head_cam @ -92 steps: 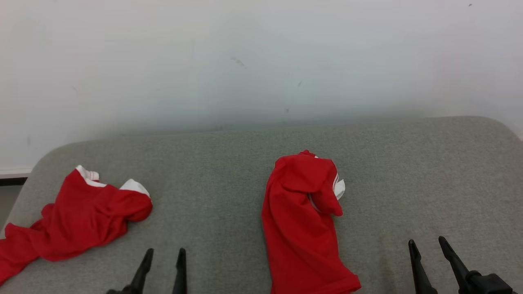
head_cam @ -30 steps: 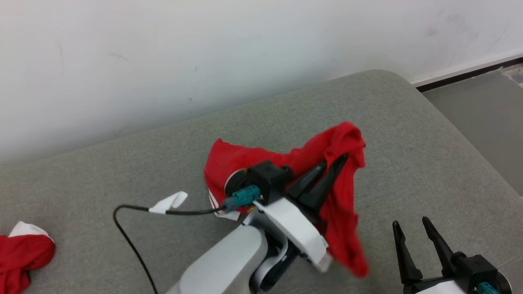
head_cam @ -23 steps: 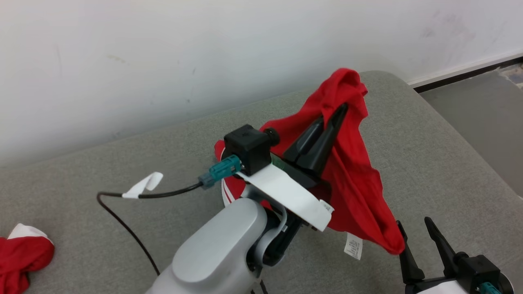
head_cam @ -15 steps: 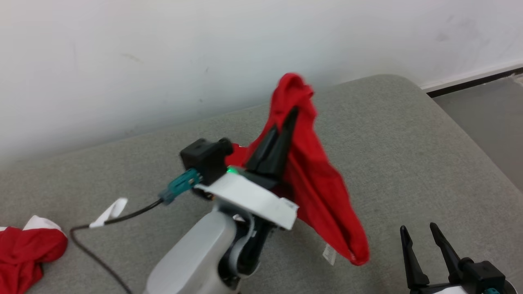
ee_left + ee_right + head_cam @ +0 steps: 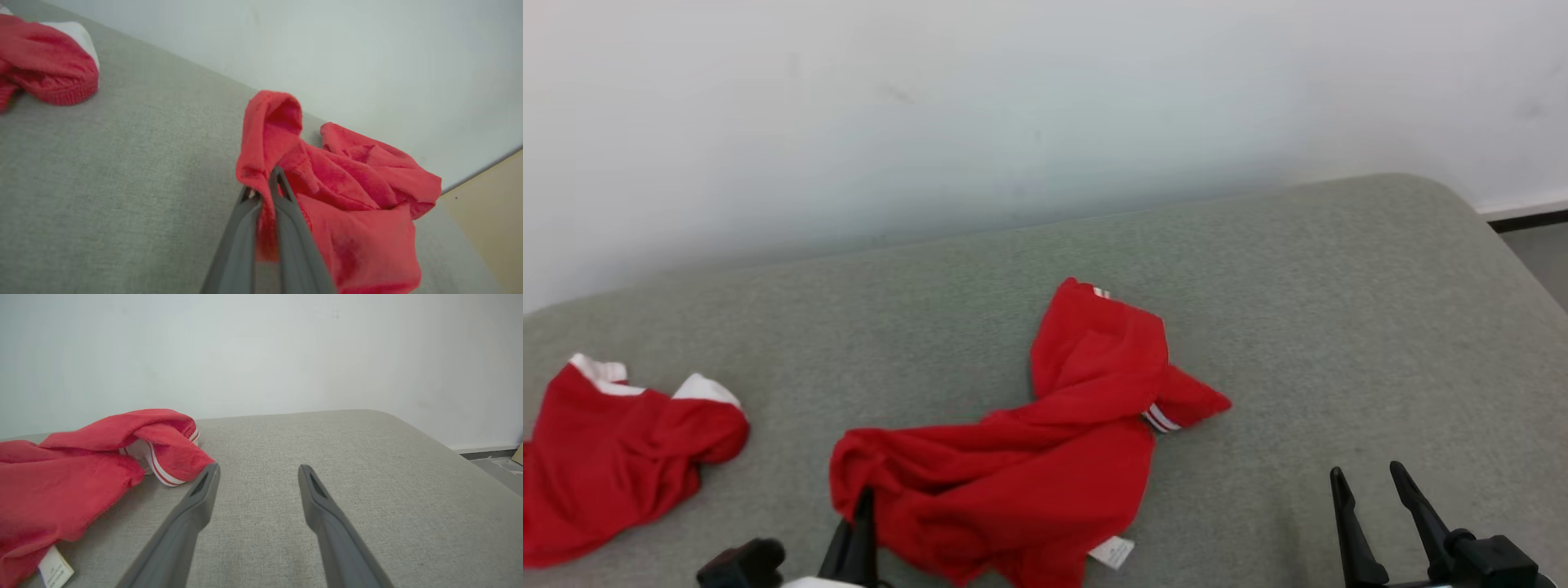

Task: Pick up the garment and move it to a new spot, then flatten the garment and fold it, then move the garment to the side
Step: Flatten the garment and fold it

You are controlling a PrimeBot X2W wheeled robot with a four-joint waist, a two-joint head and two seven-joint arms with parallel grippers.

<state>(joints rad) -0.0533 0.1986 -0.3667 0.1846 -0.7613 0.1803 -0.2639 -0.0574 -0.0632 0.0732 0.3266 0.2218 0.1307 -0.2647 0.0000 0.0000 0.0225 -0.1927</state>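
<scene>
A crumpled red garment with white stripes and a white label lies in the middle of the grey padded surface. My left gripper sits low at that view's bottom left, shut on the garment's near left edge. In the left wrist view the gripper pinches a fold of the red garment, with fabric showing between the closed fingers. My right gripper stands open at the lower right, apart from the cloth. In the right wrist view its fingers are spread over bare surface, the garment to their left.
A second red garment with white trim lies bunched at the far left of the surface, also at the top left of the left wrist view. A white wall backs the surface. Floor shows past the rounded right edge.
The left arm held the garment up in the air; now it has come back down to the lower left and the garment lies draped on the surface. The head camera has turned left.
</scene>
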